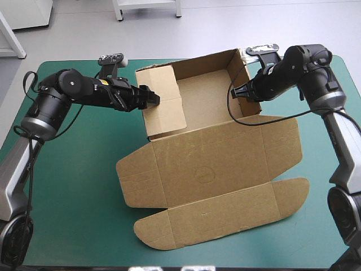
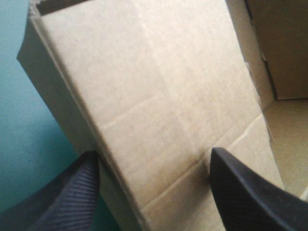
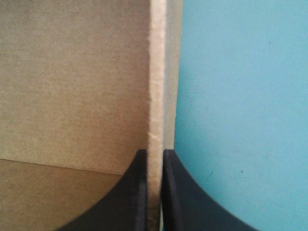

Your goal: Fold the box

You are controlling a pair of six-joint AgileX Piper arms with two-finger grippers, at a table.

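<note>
The brown box point(image 1: 210, 169) sits mid-table on the teal-green cover point(image 1: 73, 192) as an open tray, its lid flat toward the near edge. The left gripper point(image 1: 152, 99) straddles the tray's left wall with fingers spread. The right gripper point(image 1: 237, 92) is clamped on the right wall.

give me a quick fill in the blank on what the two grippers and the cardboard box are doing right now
1. The right gripper has its black fingers shut on a raised ___ of the brown cardboard box.
2. The left gripper is ___ rather than shut, with the folded side panel between its fingers.
3. The box's lid lies ___ on the teal-green table cover.

Missing words: wall; open; flat
</note>
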